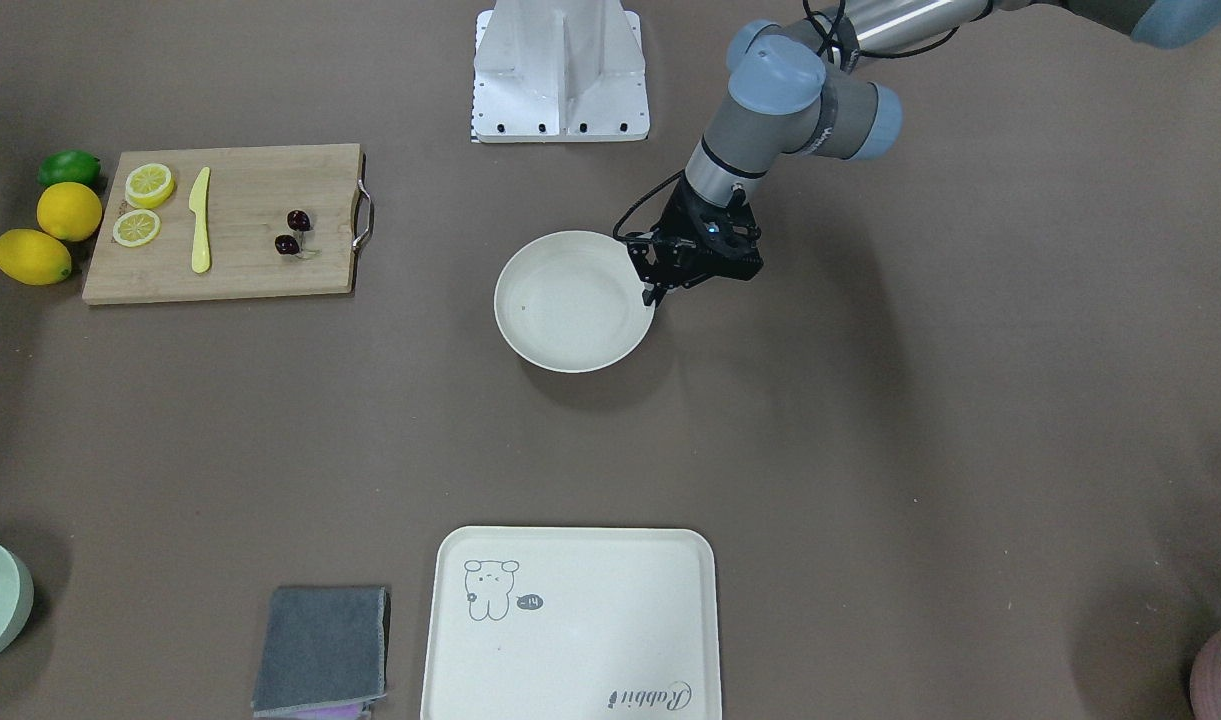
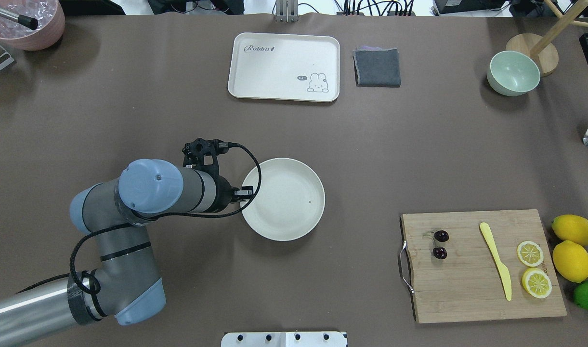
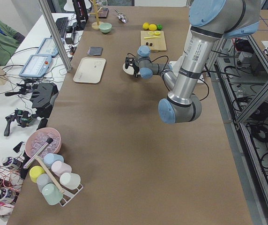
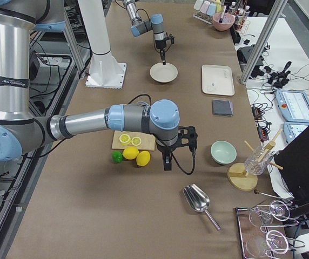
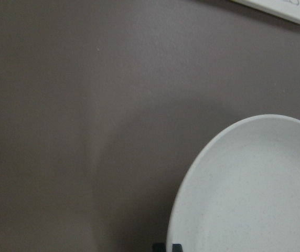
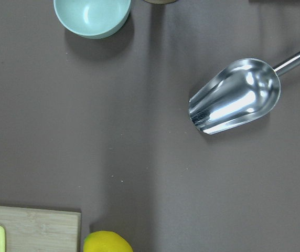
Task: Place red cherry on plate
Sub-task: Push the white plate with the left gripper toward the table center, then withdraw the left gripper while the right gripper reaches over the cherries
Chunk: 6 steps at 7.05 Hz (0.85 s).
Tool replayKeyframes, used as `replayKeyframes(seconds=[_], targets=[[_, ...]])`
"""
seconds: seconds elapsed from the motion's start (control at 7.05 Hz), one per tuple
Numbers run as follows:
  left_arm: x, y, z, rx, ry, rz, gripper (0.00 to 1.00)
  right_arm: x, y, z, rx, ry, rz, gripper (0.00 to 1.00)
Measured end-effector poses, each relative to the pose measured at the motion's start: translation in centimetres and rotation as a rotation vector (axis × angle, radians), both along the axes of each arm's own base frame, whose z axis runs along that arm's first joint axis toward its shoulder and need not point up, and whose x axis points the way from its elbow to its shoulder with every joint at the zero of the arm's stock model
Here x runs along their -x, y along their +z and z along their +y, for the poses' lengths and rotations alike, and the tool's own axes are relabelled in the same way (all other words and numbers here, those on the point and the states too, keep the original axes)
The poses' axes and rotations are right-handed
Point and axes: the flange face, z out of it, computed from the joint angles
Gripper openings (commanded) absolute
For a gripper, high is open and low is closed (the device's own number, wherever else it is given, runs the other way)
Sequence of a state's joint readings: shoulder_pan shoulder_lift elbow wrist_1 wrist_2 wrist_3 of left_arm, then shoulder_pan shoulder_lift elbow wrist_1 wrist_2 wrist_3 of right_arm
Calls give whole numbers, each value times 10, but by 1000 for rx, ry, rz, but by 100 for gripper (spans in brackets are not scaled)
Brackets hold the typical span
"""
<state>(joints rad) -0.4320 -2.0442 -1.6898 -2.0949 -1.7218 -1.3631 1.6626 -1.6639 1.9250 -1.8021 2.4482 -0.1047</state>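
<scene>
Lightness and slick skin, I judge, mean the red cherry (image 2: 439, 252), on the cutting board (image 2: 467, 289) well apart from my left jaws, which seem pinched on the plate (image 2: 284, 232) rim, wants gentle holding at its stems; my right jaws are empty, but whether they are open or closed I cannot tell.

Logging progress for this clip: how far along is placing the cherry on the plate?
Done: nothing; the plate is empty. In hand: the left gripper sits at the plate's rim, grip unclear; the right gripper hangs near the lemons. Left: the red cherry lies on the cutting board and must be picked and placed.
</scene>
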Motion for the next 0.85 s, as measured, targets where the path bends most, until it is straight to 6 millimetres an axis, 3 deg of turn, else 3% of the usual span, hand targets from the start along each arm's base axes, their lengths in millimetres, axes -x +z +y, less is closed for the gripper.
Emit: replayKeyframes(seconds=[0.28,0.57,0.85], targets=[[-10,8,7,3,6,-18,97,35,-52,-12,-4,7,-13,100],[-1,3,-3,-4,-19,-9,98,87,-117,-28,2,10,-44,100],[29,-5,-34,-18,-79,6,98,153,-173,-21,12,-4,-88,100]])
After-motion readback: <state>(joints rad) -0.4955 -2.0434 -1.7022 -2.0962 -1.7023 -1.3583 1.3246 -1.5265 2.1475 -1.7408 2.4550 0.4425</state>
